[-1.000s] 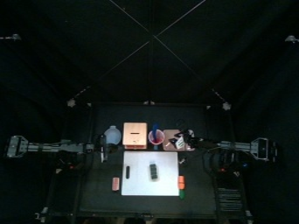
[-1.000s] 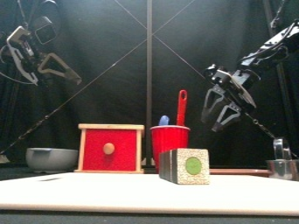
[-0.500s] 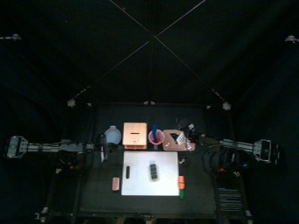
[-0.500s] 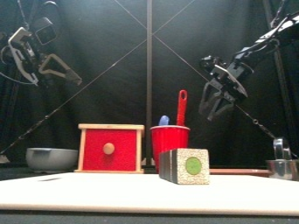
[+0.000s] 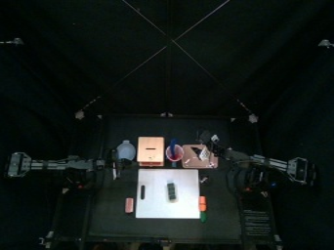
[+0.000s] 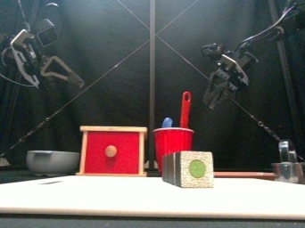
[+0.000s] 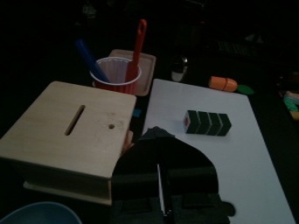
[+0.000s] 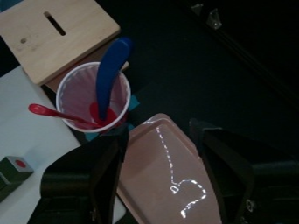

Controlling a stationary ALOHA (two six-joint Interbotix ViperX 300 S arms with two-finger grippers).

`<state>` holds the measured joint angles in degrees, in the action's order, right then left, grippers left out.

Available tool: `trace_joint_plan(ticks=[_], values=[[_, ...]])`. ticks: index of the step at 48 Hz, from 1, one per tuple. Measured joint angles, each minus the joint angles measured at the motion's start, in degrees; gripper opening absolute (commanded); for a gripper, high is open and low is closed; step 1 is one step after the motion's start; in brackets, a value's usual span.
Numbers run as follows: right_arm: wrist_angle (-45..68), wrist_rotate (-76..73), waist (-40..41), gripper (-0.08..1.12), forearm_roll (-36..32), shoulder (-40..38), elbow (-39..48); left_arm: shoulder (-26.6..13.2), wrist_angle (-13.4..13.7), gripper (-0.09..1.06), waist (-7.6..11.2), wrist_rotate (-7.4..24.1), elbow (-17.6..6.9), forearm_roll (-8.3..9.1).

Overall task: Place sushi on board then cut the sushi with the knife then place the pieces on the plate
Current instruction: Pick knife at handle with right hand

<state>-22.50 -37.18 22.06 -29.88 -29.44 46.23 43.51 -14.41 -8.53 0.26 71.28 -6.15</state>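
Observation:
The dark green sushi roll [image 5: 171,191] [image 6: 188,168] [image 7: 211,122] lies on the white cutting board [image 5: 187,182] [image 6: 71,198] [image 7: 222,162]. Behind it stands the red cup [image 5: 175,152] [image 6: 173,144] [image 8: 91,96] holding a red utensil [image 6: 185,107] [image 8: 47,112] and a blue utensil [image 6: 168,122] [image 8: 112,70]. The pink tray [image 5: 201,159] [image 8: 176,179] lies right of the cup. My right gripper [image 5: 209,145] [image 6: 220,85] [image 8: 163,140] hangs open high over the tray, beside the cup. My left gripper [image 5: 115,168] [image 6: 53,67] [image 7: 158,140] rests raised at the left, jaws together, holding nothing.
The wooden box [image 5: 151,149] [image 6: 112,151] [image 7: 70,131] stands left of the cup, and the blue-grey bowl [image 5: 125,150] [image 6: 53,161] beyond it. A metal cutter [image 6: 286,169] sits at the far right. Orange toys [image 5: 129,204] [image 5: 202,202] flank the board.
My right gripper has risen. The left arm and the sushi roll have not moved.

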Motion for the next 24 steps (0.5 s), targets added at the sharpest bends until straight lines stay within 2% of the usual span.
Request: trace_joint_plan(ticks=[24], values=[[-4.6,21.6,0.6,0.9,11.1,1.9,-5.7,0.0,0.0,-0.02,-0.09,0.0,0.1,0.0]])
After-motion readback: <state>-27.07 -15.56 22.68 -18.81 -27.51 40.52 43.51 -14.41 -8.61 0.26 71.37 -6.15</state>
